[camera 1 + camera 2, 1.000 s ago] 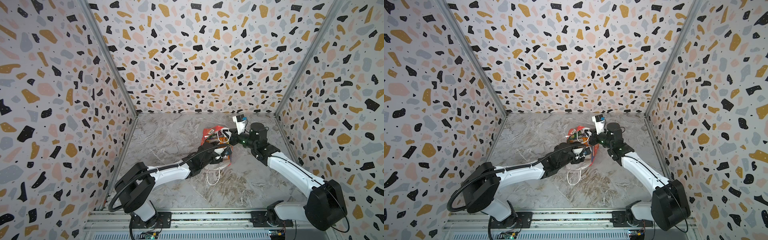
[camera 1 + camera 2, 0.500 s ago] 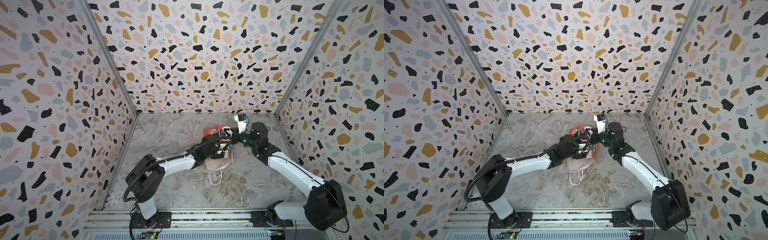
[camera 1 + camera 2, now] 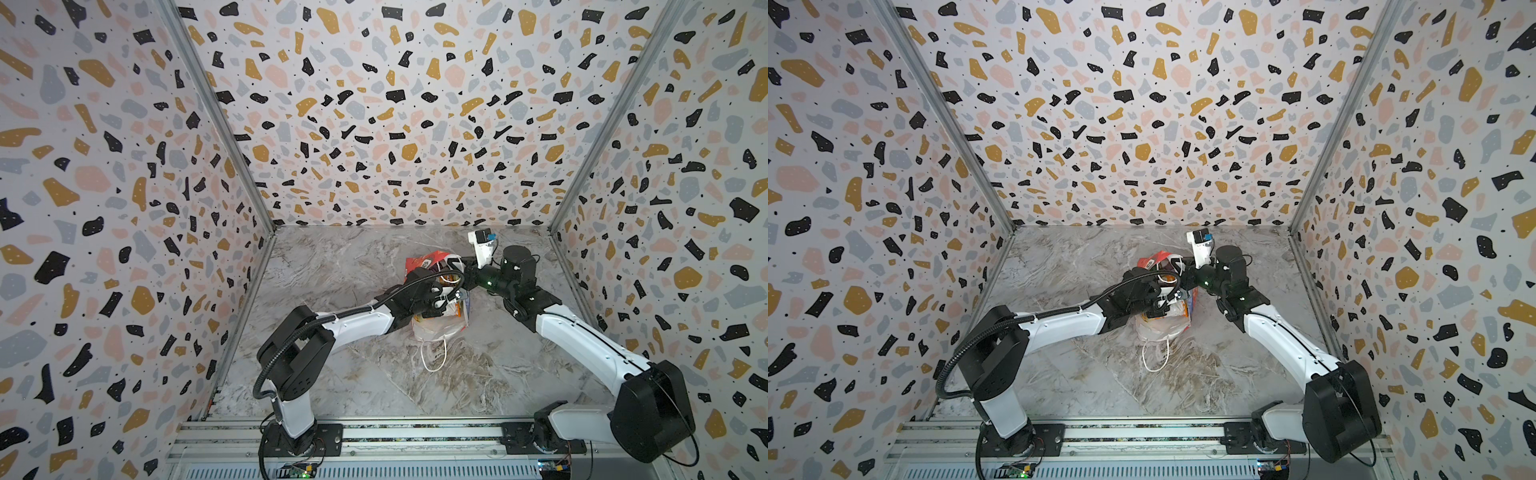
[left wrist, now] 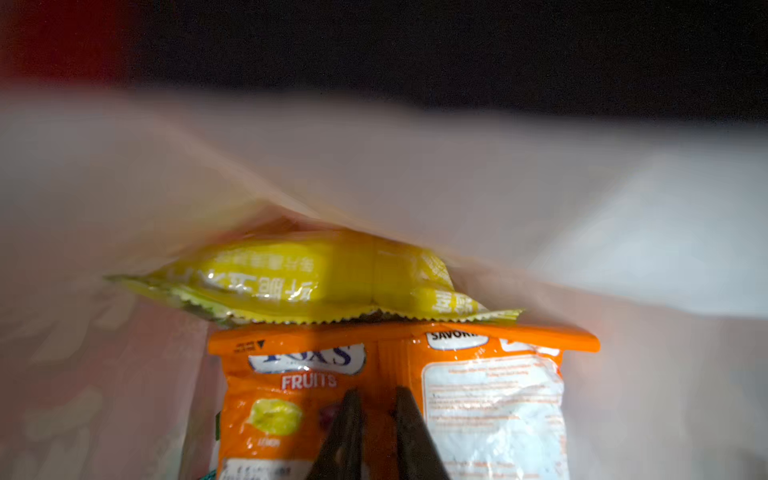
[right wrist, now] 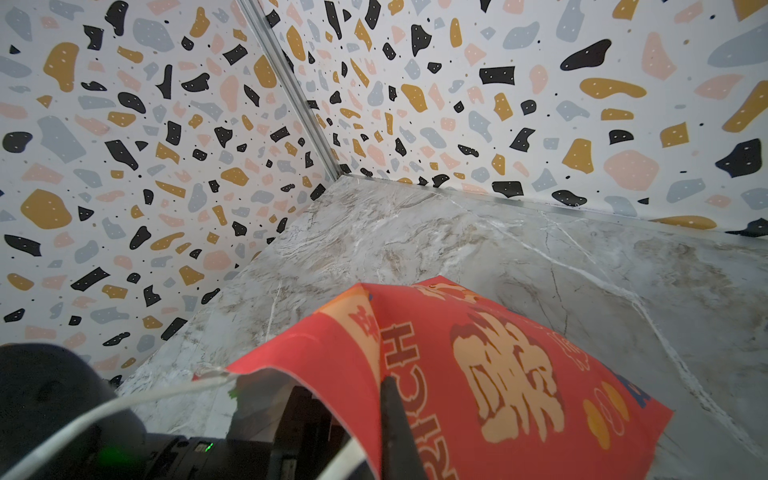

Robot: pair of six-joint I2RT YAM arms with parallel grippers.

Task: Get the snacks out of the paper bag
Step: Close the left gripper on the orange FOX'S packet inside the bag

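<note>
The table (image 3: 353, 374) was found bare of snacks; none had been set out. The paper bag (image 3: 420, 263) was lying on its side near the middle of the table, its mouth turned toward the left arm and one cord handle (image 3: 432, 357) trailing on the surface. The upper wall of the bag was pinched in the right gripper (image 3: 463, 269), jaws closed on the paper, so that the mouth was held open.

Since a second before, the left arm had been pushed deeper into the bag. The left gripper (image 4: 376, 395), then wide open, was seen in the left wrist view drawn nearly together on the middle fold of the orange packet (image 4: 316, 395). A yellow packet (image 4: 299, 278) was lying just behind it, against the bag's white lining.

The first grasp was judged made; withdrawal was judged to be the step due, with every packet not yet out.
</note>
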